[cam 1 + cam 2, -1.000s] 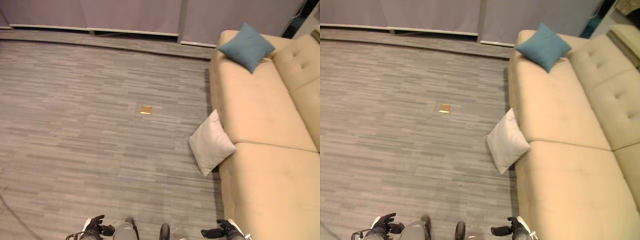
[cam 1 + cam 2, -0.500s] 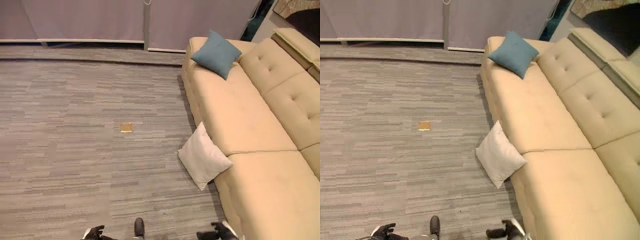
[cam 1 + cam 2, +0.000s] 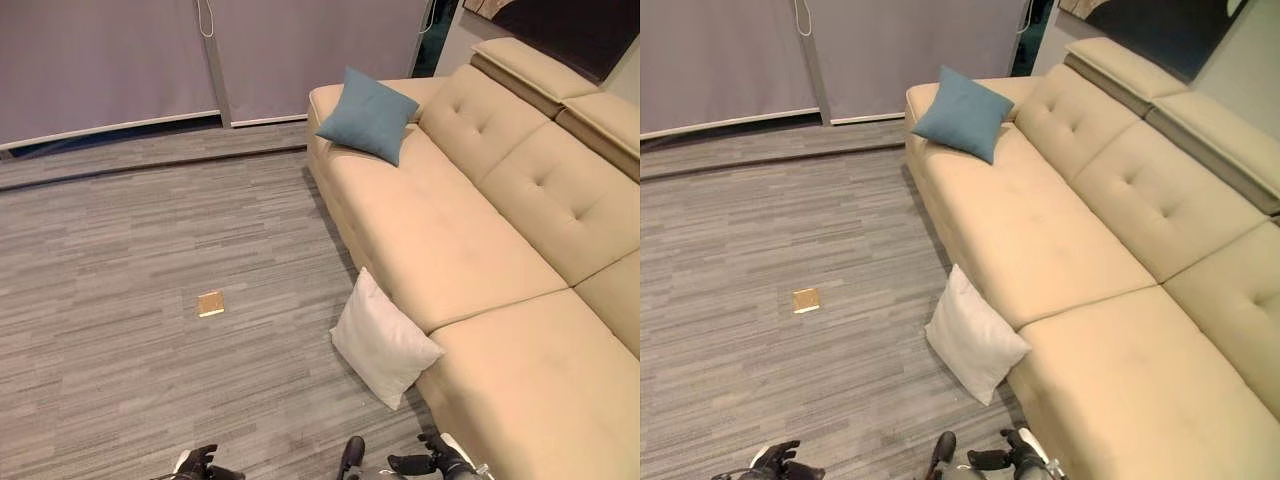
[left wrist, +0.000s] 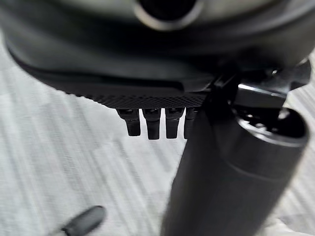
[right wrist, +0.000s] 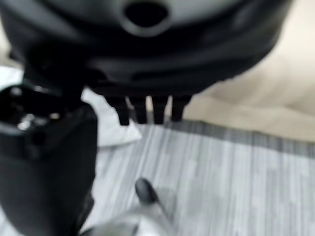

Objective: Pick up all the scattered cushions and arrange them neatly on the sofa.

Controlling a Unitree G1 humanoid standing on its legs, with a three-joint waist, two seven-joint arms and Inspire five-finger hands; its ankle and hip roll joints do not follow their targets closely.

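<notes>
Beige sofa (image 3: pixel 480 230) runs along the robot's right side, seat bare except for the teal cushion (image 3: pixel 366 115) propped at the far end against the armrest and back. Grey plank floor (image 3: pixel 130 250) takes up the left and centre, open and unobstructed apart from a small brass floor plate (image 3: pixel 210 303) set flush, well apart from the sofa. White cushion (image 3: pixel 384 339) is the one off the sofa: standing on the floor on a corner, tilted, its upper right edge leaning against the sofa's front face just below the seam between two seat sections. It lies ahead of the robot and slightly right; its long diagonal runs from upper left to lower right in the eye views. Right hand (image 3: pixel 432 464) sits low at the near edge, almost directly below the cushion, so judged the nearer hand; fingers straight and relaxed in its wrist view, empty, with a white patch that is probably the cushion past the fingertips. Left hand (image 3: pixel 196 465) is further left, well apart from the cushion, fingers likewise straight, empty. Judgement: approach from the floor side is free; the sofa front blocks the right flank, so the lift should go up and over onto the seat just above.
</notes>
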